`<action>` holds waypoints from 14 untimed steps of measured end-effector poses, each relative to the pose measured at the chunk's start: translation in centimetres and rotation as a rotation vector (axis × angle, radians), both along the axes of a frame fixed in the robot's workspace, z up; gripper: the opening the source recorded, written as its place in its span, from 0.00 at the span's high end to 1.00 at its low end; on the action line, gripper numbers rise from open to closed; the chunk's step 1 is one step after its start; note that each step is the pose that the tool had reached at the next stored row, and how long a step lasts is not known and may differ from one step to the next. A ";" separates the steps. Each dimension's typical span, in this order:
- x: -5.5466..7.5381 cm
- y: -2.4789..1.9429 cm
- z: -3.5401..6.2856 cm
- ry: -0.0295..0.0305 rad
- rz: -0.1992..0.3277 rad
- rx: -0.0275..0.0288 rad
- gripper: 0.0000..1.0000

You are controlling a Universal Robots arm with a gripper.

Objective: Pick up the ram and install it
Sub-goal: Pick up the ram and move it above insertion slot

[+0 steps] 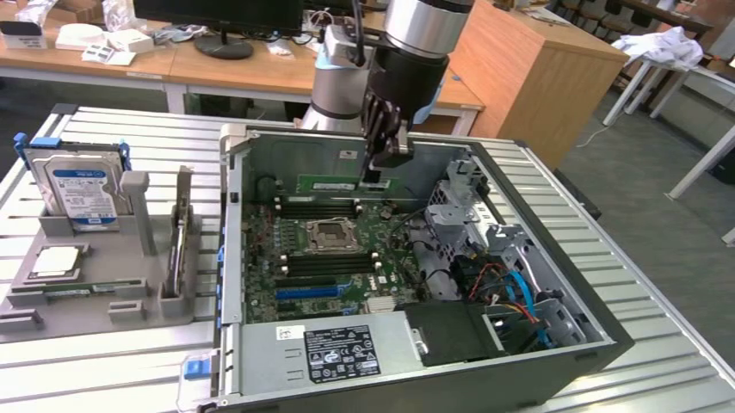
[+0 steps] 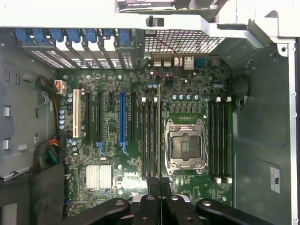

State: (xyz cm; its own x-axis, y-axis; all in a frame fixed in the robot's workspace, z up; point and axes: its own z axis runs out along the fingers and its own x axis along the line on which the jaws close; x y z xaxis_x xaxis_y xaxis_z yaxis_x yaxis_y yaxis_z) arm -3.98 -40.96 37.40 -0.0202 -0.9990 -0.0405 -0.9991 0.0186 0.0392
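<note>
Green ram [image 1: 336, 184] clamped between the fingers [image 2: 153, 188].

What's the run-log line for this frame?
gripper: shut on ram | ram: held edge-down over memory slots beside CPU socket | seated: cannot tell

One ram [image 2: 159, 126] sits edge-on between the jaws. Ahead of the jaws lie one CPU socket [image 2: 186, 146], one blue slot [image 2: 123, 117], one white slot [image 2: 75, 114] and one finned heatsink [image 2: 99, 177]. One hard drive [image 1: 81, 186] stands well apart from the jaws.
</note>
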 end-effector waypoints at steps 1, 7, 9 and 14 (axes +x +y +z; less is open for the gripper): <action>0.0 0.00 -0.10 0.0000 0.000 0.0000 0.89; 0.0 0.00 -0.72 0.0000 0.000 0.0000 0.89; 0.0 0.00 -0.92 -0.0001 0.000 0.0000 0.89; 0.0 0.00 -1.23 0.0000 0.000 -0.0001 0.89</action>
